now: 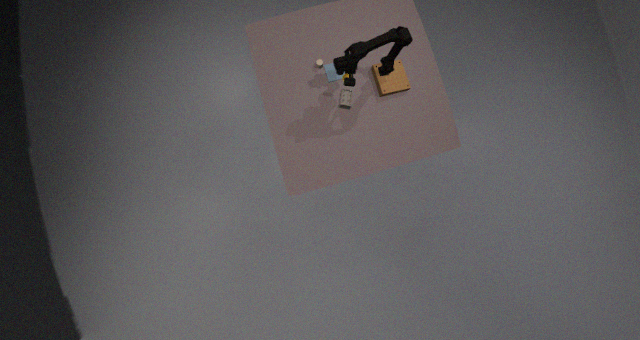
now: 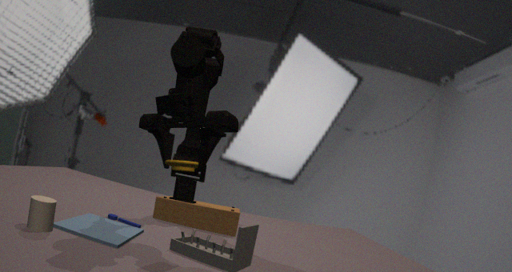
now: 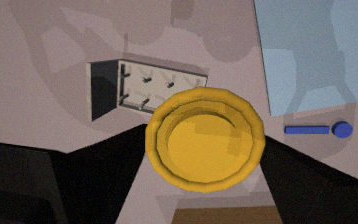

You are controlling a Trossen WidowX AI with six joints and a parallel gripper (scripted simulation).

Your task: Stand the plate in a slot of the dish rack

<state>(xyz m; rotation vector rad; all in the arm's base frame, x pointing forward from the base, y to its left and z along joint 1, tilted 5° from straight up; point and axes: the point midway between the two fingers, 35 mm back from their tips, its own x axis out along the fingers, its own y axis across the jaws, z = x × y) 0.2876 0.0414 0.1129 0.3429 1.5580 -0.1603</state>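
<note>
The yellow plate (image 1: 346, 76) (image 2: 182, 165) (image 3: 202, 152) is held flat, high above the table. My gripper (image 2: 184, 166) (image 3: 203, 136) is shut on the plate, with a finger at each side of its rim. The grey dish rack (image 1: 346, 99) (image 2: 204, 254) (image 3: 162, 85) stands on the table below, with short pegs in rows and a tall wall at one end. In the wrist view the rack is up and left of the plate, which covers a near corner of it. No plate stands in the rack.
A light blue mat (image 1: 332, 73) (image 2: 100, 229) (image 3: 325, 50) lies beside the rack. A blue brush-like thing (image 2: 129, 222) (image 3: 307, 130) lies at its edge. A beige cylinder (image 1: 319, 63) (image 2: 42, 214) stands past the mat. The arm's wooden base block (image 1: 395, 80) (image 2: 196, 216) (image 3: 225, 215) is behind.
</note>
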